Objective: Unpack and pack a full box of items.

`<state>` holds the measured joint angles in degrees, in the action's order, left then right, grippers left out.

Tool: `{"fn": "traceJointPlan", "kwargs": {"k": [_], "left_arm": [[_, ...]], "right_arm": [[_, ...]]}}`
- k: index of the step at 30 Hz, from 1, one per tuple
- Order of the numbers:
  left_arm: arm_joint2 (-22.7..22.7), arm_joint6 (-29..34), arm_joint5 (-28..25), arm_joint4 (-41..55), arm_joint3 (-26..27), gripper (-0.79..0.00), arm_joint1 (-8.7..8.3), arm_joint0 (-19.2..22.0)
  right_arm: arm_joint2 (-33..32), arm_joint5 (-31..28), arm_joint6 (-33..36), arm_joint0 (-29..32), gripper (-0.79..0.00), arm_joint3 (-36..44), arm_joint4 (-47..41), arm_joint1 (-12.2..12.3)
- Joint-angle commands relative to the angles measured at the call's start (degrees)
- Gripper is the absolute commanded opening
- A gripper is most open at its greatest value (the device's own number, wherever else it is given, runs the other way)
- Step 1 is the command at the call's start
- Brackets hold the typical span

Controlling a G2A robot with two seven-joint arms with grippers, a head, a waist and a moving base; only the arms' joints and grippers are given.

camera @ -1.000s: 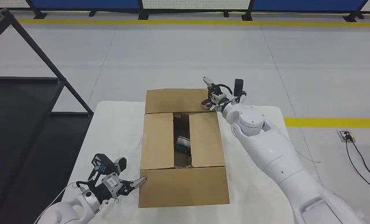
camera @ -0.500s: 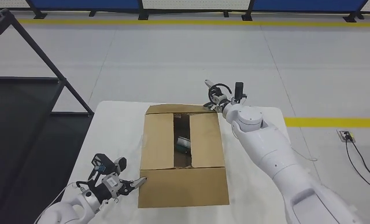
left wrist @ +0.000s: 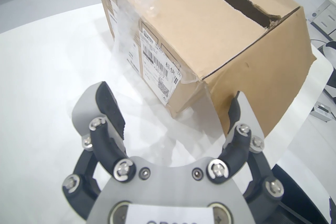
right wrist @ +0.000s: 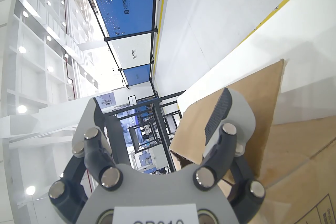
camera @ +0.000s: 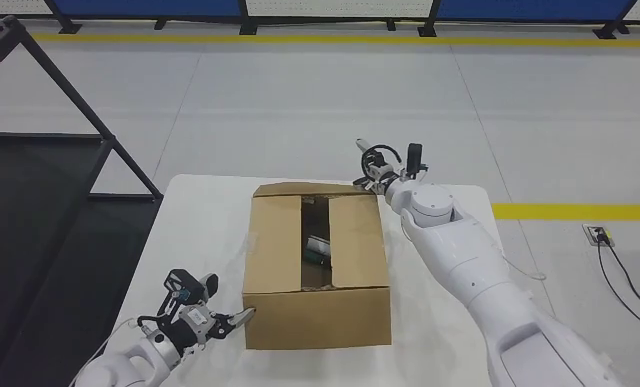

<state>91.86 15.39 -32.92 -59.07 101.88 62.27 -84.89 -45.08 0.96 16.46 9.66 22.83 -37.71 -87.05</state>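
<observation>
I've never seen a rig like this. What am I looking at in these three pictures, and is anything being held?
This is a robot with two arms, each ending in a two-fingered claw. The wide picture looks down from a camera above the arms; the other two come from a camera on each wrist, so each shows its own claw close up. On the white table stands a cardboard box, its top flaps leaving a gap down the middle; something green shows inside. The left claw hangs open by the box's near corner, holding nothing. The right claw is open at the box's far end, beside a cardboard flap, and grips nothing either.
</observation>
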Motion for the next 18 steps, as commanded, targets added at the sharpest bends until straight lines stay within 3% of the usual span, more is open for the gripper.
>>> {"fn": "traceJointPlan", "kwargs": {"k": [1, 8, 12, 18], "left_arm": [[-0.25, -0.59, 0.52, -0.37, -0.57, 0.000, 0.01, 0.17], [0.40, -1.44, -0.91, 0.52, -0.47, 0.000, -0.22, -0.36], [2.15, -1.81, -2.06, 3.59, 0.83, 0.000, -0.42, -1.39], [5.03, -1.99, -2.35, 9.17, 2.61, 0.000, -0.66, -2.71]], "right_arm": [[-0.41, -0.61, 0.05, 0.02, 0.000, -0.05, 0.18, -0.09], [-2.89, -6.62, 3.24, 1.01, 0.000, 1.55, -0.41, 0.19], [-5.33, -10.56, 10.91, 2.38, 0.000, 4.21, -2.26, 1.06], [-6.28, -12.71, 25.64, 5.39, 0.000, 11.66, 1.66, 2.87]]}}
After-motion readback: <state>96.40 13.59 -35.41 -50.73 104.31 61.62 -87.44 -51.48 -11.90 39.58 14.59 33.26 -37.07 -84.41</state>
